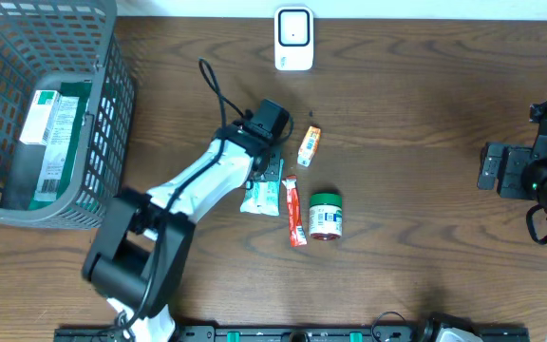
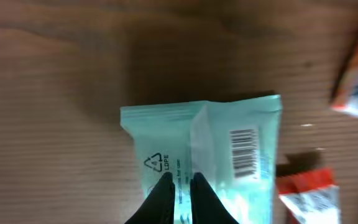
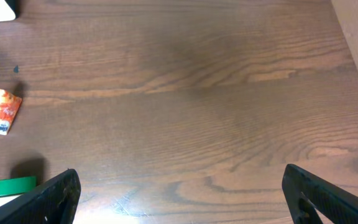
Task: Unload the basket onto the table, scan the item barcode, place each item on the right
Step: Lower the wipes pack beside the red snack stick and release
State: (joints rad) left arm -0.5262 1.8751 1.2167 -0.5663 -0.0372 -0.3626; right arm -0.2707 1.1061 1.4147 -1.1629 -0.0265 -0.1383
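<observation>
One pale teal packet (image 2: 219, 146), barcode up, pinched by left fingers (image 2: 160, 202), right fingers (image 3: 48, 198) spread.

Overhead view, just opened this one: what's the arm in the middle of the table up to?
The left claw is pinched shut on the seam of a teal plastic packet, which lies with its barcode facing up. Whether the packet is off the table cannot be told. The white scanner stands at the far edge, well apart from the packet, so nothing is being scanned yet. The right claw hangs open at the right side, holding nothing.
</observation>
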